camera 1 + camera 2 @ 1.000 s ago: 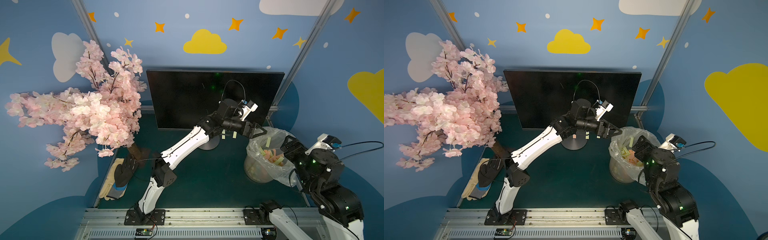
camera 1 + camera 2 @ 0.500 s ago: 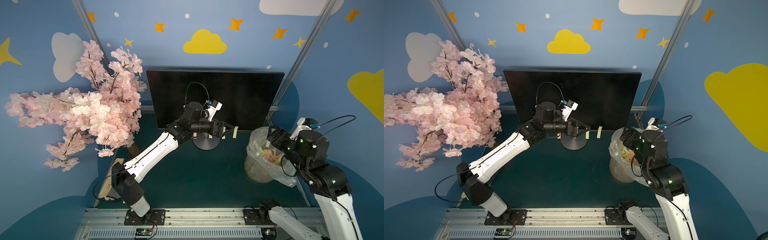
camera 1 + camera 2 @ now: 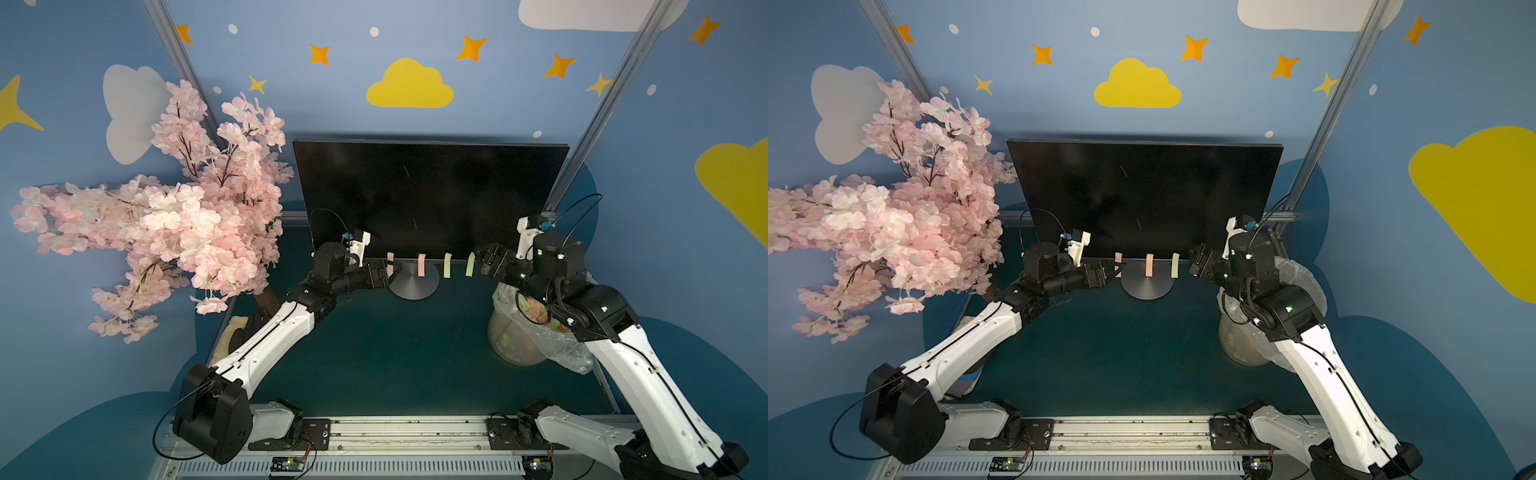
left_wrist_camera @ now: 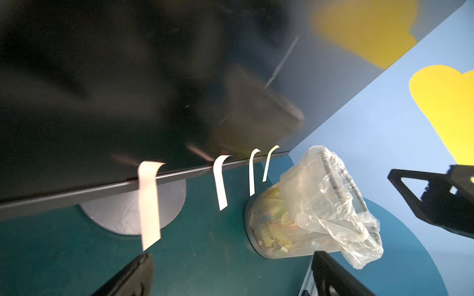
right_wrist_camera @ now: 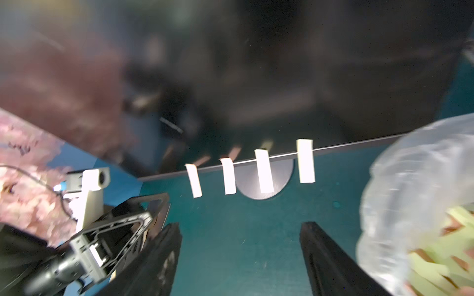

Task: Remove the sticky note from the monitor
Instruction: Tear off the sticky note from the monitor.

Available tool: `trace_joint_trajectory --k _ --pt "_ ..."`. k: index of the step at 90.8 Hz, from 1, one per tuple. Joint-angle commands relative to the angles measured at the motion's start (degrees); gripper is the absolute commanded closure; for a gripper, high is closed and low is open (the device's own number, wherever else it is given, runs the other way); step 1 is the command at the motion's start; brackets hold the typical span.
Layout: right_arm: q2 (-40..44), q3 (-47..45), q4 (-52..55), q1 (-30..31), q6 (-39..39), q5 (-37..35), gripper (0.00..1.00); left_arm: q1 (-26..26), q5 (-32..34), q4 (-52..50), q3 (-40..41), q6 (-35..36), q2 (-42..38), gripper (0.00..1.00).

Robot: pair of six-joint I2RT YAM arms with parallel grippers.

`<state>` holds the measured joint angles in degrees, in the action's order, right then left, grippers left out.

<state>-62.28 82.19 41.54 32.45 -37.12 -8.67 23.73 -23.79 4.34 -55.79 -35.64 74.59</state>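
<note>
Centre of frame in both top views: the monitor (image 3: pixel 428 195), four sticky notes (image 3: pixel 421 264) hanging from its lower edge; left gripper (image 3: pixel 392 271), fingers (image 4: pixel 133 276) spread wide and empty, just beside the leftmost pink note (image 3: pixel 390 263); right gripper (image 3: pixel 481 261) likewise open and empty near the rightmost green note (image 3: pixel 470 264); best practice: pinch the free lower flap, then peel steadily away from the screen toward the lined bin (image 3: pixel 523 336) at lower right.
</note>
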Motion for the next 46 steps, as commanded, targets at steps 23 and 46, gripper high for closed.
trace_joint_trajectory --k 23,46 --pt "-5.73 -1.97 -5.18 8.8 2.42 3.73 0.22 -5.44 0.27 17.95 11.03 -15.5 0.47 0.0" --pt "-8.37 -4.27 -9.04 13.93 5.14 3.54 0.22 -5.55 -2.35 30.53 13.84 -23.36 8.96 0.13"
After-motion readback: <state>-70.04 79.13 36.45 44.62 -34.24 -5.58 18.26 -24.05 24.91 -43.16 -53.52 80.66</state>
